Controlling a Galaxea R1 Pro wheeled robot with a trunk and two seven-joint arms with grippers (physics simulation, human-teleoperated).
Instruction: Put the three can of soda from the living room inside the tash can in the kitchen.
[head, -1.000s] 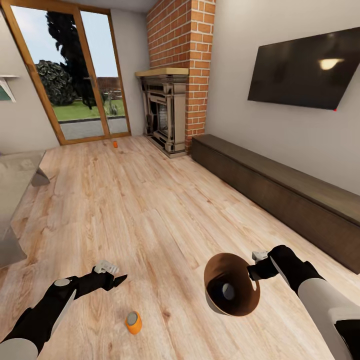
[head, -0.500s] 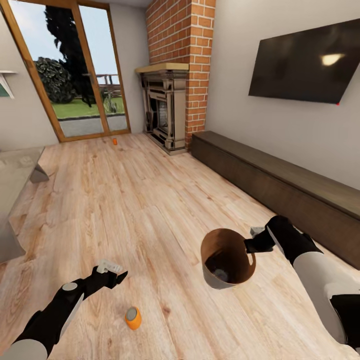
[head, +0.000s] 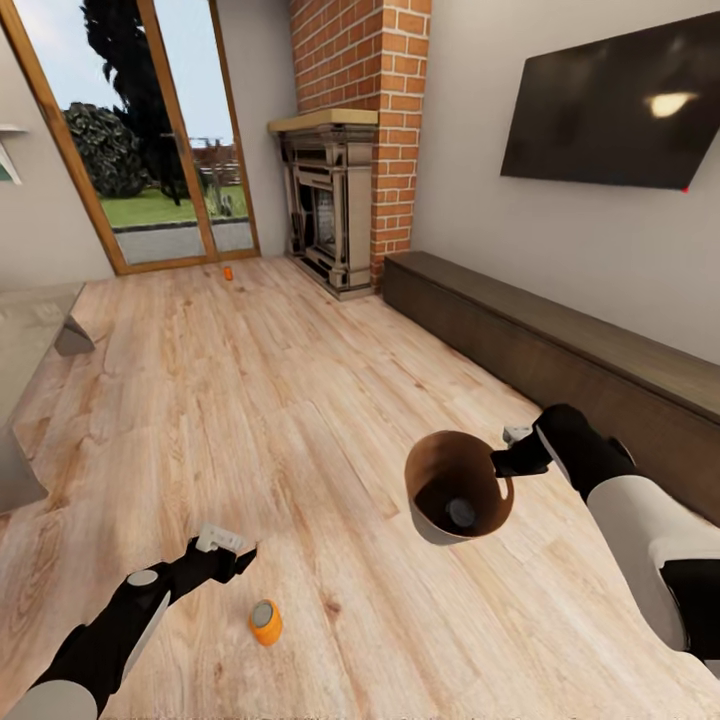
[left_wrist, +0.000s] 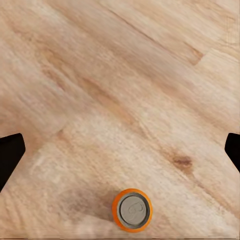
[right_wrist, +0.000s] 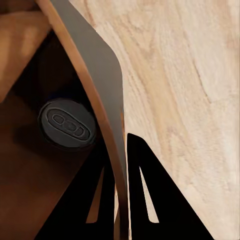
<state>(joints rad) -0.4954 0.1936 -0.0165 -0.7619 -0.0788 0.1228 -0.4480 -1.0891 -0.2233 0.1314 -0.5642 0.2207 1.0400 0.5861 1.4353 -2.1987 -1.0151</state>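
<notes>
The left gripper (head: 232, 556) hung open above an orange can (head: 265, 621) upright on the wood floor (head: 300, 400); it probably needed to shift toward the can first, then drop down and close around the can's middle. The right gripper (head: 505, 462) pinched the bin (head: 455, 487) by its rim, a can (right_wrist: 67, 122) already inside. A second orange can (head: 228, 272) stood far off by the glass doors (head: 150, 140), with open floor between.

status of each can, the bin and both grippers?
near orange can: upright on floor, free
far orange can: on floor by glass doors, free
dark can: inside bin
bin: held off floor, tilted
left gripper: open, empty
right gripper: shut on bin rim
</notes>
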